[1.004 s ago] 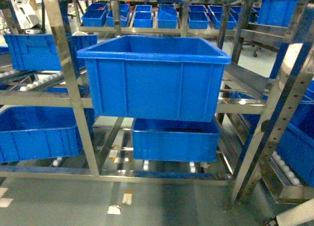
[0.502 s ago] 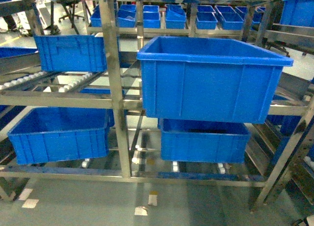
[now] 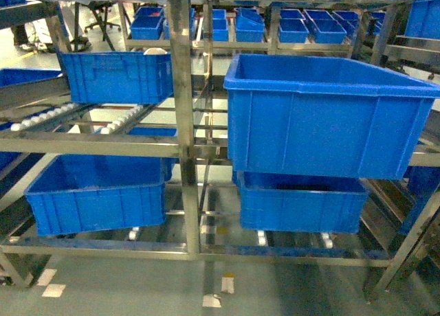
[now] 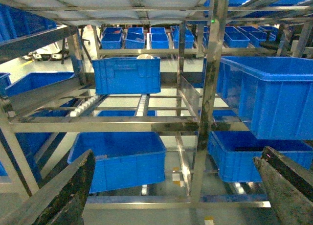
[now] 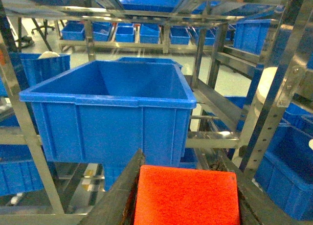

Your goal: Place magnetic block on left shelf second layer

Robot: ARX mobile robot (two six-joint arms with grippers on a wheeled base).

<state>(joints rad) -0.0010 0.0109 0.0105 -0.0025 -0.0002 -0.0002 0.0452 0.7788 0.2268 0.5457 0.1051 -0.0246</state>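
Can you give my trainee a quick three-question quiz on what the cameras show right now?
1. True or false: the right gripper is shut on the red magnetic block.
2. In the head view, what sits on the second layer of the left shelf, left of its upright post? A) a large blue bin with rollers in front of it B) a cardboard box C) nothing but rollers
3. Fill in: the left gripper is ____, with nothing between its fingers.

Key:
1. True; the block fills the gap between the fingers in the right wrist view.
2. A, the blue bin behind the white rollers.
3. Open.
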